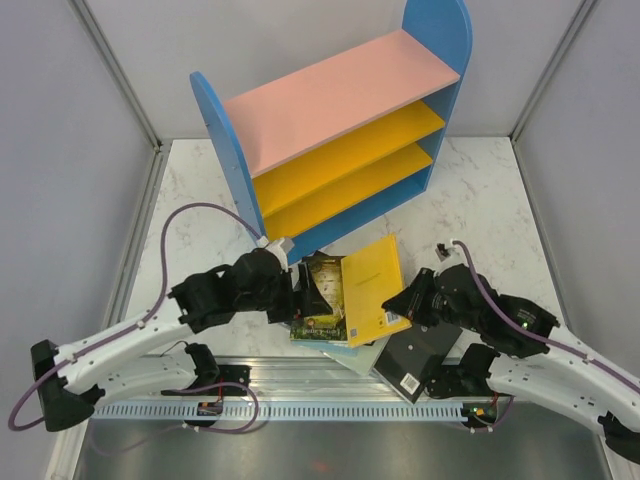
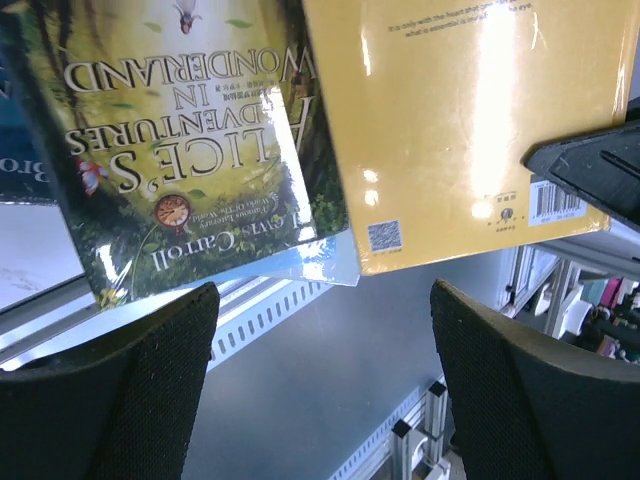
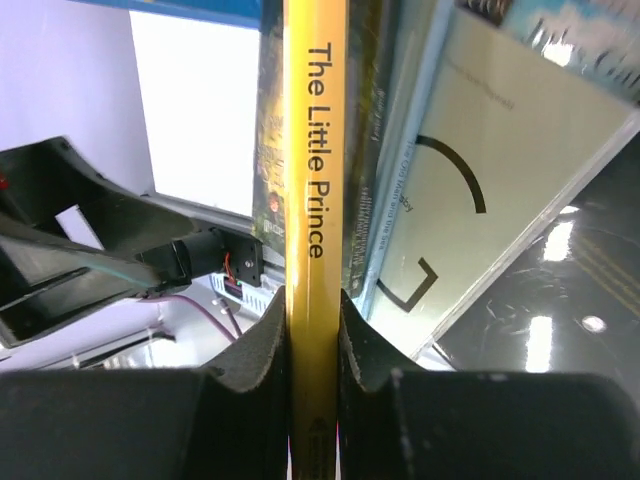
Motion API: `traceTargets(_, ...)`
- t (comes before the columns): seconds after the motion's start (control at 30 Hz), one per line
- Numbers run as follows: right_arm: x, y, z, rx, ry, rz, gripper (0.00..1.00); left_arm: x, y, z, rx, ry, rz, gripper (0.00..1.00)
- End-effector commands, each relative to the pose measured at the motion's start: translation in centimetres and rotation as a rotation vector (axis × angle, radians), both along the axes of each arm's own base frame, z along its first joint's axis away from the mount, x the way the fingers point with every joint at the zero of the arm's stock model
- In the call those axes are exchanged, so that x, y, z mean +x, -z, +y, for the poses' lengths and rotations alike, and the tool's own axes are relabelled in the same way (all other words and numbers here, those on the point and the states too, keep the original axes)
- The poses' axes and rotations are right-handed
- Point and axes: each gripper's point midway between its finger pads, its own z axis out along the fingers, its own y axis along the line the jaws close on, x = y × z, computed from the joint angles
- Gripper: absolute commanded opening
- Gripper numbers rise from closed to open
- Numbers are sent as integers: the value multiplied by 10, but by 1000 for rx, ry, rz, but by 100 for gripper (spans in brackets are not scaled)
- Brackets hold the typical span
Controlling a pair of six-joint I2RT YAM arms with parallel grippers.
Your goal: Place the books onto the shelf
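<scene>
My right pincer (image 3: 315, 305) is clamped hard on the spine edge of a thin yellow paperback (image 3: 316, 150). Both of its black pads (image 3: 262, 340) press flat on the covers, and the black title "The Little Prince" runs up the spine away from my fingers. From above, this book shows its plain yellow back cover, with a barcode at the corner nearest my grip. It is held up above the pile, overlapping a glossy dark green paperback (image 1: 325, 295) printed "Alice's Adventures in Wonderland". Just beside the yellow spine, my right wrist camera shows a pale grey book with a large black G (image 3: 480, 200) lying lower in the pile.

My left pincer (image 2: 320, 370) stands wide open and holds nothing. Its two black pads (image 2: 130, 390) are well apart, with only grey metal showing between them. The near edge of the green paperback lies just beyond its fingertips, not touching them.

A black paperback (image 1: 415, 360) lies under my right arm, by the slotted metal rail (image 1: 330, 385) at the table's near edge.

The pile rests on the white marble table (image 1: 200, 200), right in front of the small bookcase with blue arched sides, a pink top board and two yellow boards (image 1: 340, 130). The bookcase stands at the far side with its open face toward me.
</scene>
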Motion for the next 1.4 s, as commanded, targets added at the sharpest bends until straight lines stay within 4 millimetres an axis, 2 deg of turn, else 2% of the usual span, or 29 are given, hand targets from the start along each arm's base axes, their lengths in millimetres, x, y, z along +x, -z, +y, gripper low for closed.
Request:
traceTargets(0.0, 17, -82, -6, 27, 15, -189, 0, 3, -36, 40, 15, -93, -121, 89)
traceTargets(0.03, 19, -97, -4, 30, 7, -217, 0, 2, -42, 47, 2, -110, -132, 90)
traceTargets(0.07, 19, -138, -5, 81, 0, -285, 0, 0, -44, 53, -4, -117, -141, 90)
traceTargets(0.1, 20, -152, -6, 63, -20, -324, 0, -4, -49, 61, -24, -123, -156, 91)
traceTargets(0.13, 24, -162, 1, 44, -38, -336, 0, -7, -42, 68, -3, -128, -150, 91)
traceTargets(0.17, 22, -203, 0, 98, -45, -397, 0, -9, -39, 72, 6, -128, -144, 91)
traceTargets(0.23, 28, -223, 13, 72, -94, -434, 0, -15, -32, 79, 17, -133, -126, 91)
traceTargets(0.27, 25, -262, 11, 131, -96, -492, 0, -16, -31, 81, 14, -136, -121, 91)
traceTargets(0.33, 32, -280, 26, 123, -128, -518, 0, -19, -30, 85, 0, -149, -114, 91)
traceTargets(0.37, 27, -310, 24, 177, -131, -562, 0, -19, -31, 86, -7, -152, -115, 91)
traceTargets(0.43, 37, -321, 39, 177, -143, -574, 0, -20, -34, 89, -20, -164, -123, 91)
traceTargets(0.47, 36, -340, 40, 208, -149, -605, 0, -20, -34, 89, -21, -166, -124, 91)
traceTargets(0.5, 47, -336, 59, 188, -167, -593, 0, -19, -35, 89, -22, -167, -125, 91)
traceTargets(0.53, 51, -338, 67, 186, -180, -600, 0, -20, -34, 90, -20, -166, -123, 91)
traceTargets(0.57, 51, -353, 71, 210, -191, -624, 0, -20, -33, 89, -17, -166, -121, 91)
traceTargets(0.6, 64, -343, 91, 184, -202, -601, 0, -20, -33, 89, -17, -164, -116, 90)
traceTargets(0.63, 70, -345, 97, 183, -200, -603, 0, -20, -33, 88, -17, -164, -113, 90)
traceTargets(0.67, 73, -361, 99, 210, -192, -631, 0, -20, -34, 88, -18, -163, -112, 90)
traceTargets(0.7, 85, -353, 116, 198, -213, -609, 0, -20, -35, 88, -22, -164, -113, 89)
traceTargets(0.77, 109, -361, 113, 215, -176, -614, 0, -21, -38, 88, -33, -168, -116, 89)
traceTargets(0.8, 119, -357, 125, 245, -209, -588, 0, -21, -39, 90, -39, -174, -117, 89)
traceTargets(0.83, 140, -356, 119, 253, -174, -578, 0, -21, -40, 90, -46, -176, -118, 89)
traceTargets(0.87, 149, -364, 120, 292, -172, -597, 0, -21, -39, 91, -47, -179, -117, 89)
traceTargets(0.9, 159, -358, 128, 311, -185, -566, 0, -22, -41, 92, -55, -184, -121, 89)
traceTargets(0.97, 176, -366, 126, 340, -171, -583, 0, -21, -42, 94, -60, -191, -125, 89)
traceTargets(1.0, 187, -359, 133, 342, -173, -562, 0, -21, -44, 95, -67, -196, -135, 89)
traceTargets(1.03, 188, -364, 134, 360, -188, -572, 0, -20, -44, 96, -67, -200, -135, 89)
traceTargets(1.13, 201, -359, 147, 398, -212, -546, 0, -18, -44, 97, -57, -205, -148, 89)
traceTargets(1.37, 221, -328, 175, 413, -254, -464, 0, -11, -42, 98, -13, -201, -187, 89)
